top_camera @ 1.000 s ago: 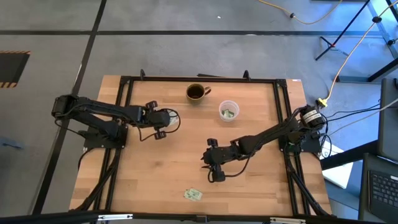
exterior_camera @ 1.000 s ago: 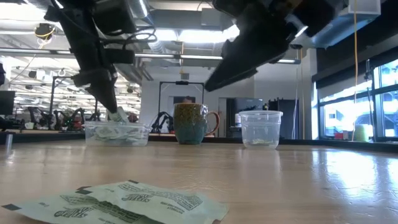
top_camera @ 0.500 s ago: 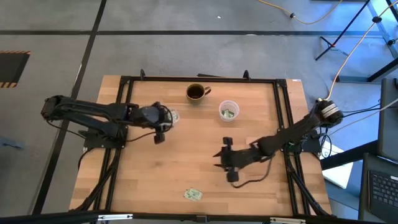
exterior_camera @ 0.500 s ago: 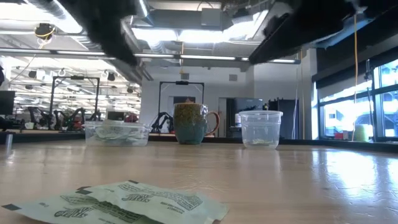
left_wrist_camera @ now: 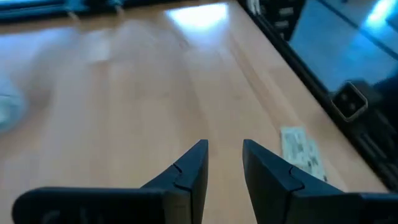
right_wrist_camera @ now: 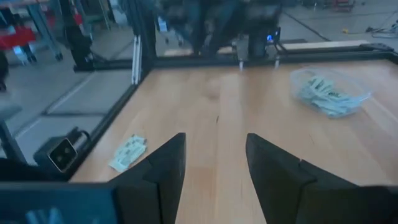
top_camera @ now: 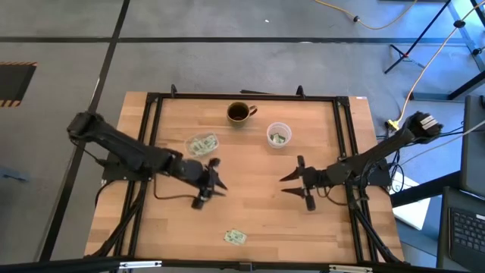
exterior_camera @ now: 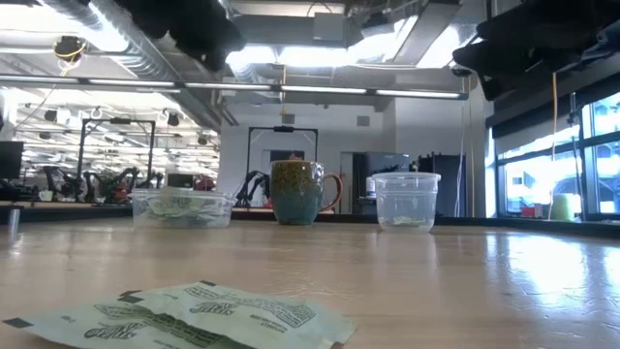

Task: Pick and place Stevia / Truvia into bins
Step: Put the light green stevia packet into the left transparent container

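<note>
Two pale green Stevia sachets [top_camera: 236, 237] lie flat on the wood near the table's front edge, also in the low view [exterior_camera: 194, 315]. More sachets fill the shallow clear tub [top_camera: 201, 144] and a few lie in the round clear cup [top_camera: 278, 135] at the back. My left gripper [top_camera: 220, 178] hangs open over the table's middle, between the tub and the loose sachets [left_wrist_camera: 300, 151], its fingers [left_wrist_camera: 199, 162] with nothing between them. My right gripper [top_camera: 283, 184] faces it from the right, open and above the wood, with the loose sachets [right_wrist_camera: 127, 152] ahead of it.
A dark green mug [top_camera: 239, 112] with a handle stands at the back between tub and cup. A black frame [top_camera: 151, 121] runs along the table's sides. Bare wood lies between the two grippers and around the loose sachets.
My left gripper has left the tub and swung toward the near edge and the table's middle, tipping up from pointing down to a slant. My right gripper has drawn back toward the table's right edge and levelled out. The loose sachets have stayed in place.
</note>
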Robot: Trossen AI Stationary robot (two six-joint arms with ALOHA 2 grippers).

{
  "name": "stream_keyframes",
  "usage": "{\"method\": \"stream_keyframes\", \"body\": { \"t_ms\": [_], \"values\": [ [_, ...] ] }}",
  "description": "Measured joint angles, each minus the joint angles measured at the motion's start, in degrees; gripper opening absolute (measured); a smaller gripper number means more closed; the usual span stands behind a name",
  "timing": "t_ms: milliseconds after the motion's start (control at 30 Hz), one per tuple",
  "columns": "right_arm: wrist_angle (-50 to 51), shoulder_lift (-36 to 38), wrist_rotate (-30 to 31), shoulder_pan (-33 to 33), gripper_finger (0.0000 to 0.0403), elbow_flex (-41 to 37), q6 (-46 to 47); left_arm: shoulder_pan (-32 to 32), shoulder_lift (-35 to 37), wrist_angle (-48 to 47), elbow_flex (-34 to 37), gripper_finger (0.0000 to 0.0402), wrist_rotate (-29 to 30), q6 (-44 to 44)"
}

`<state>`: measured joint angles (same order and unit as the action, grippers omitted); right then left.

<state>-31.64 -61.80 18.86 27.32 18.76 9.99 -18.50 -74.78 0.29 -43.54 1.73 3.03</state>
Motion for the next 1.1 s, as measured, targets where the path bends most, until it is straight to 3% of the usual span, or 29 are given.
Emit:
{"method": "stream_keyframes", "body": {
  "t_ms": [233, 600, 733, 1100],
  "values": [
    [-1.6, 1.8, 0.0, 0.0, 0.0171, -1.8, 0.3, -5.7, -14.2, 16.6, -0.7, 0.0095, 0.0, -4.2],
    [-1.2, 1.5, 0.0, 0.0, 0.0171, -1.8, 0.3, -10.4, -31.2, 20.4, -7.9, 0.0085, -2.7, -3.6],
    [-1.2, 1.5, 0.0, 0.0, 0.0171, -1.8, 0.3, -10.4, -34.0, 18.8, -10.1, 0.0075, -6.2, -3.4],
    [-1.2, 1.5, 0.0, 0.0, 0.0171, -1.8, 0.3, -9.9, -34.6, 15.3, -10.0, 0.0067, -2.8, -1.8]
  ]
}}
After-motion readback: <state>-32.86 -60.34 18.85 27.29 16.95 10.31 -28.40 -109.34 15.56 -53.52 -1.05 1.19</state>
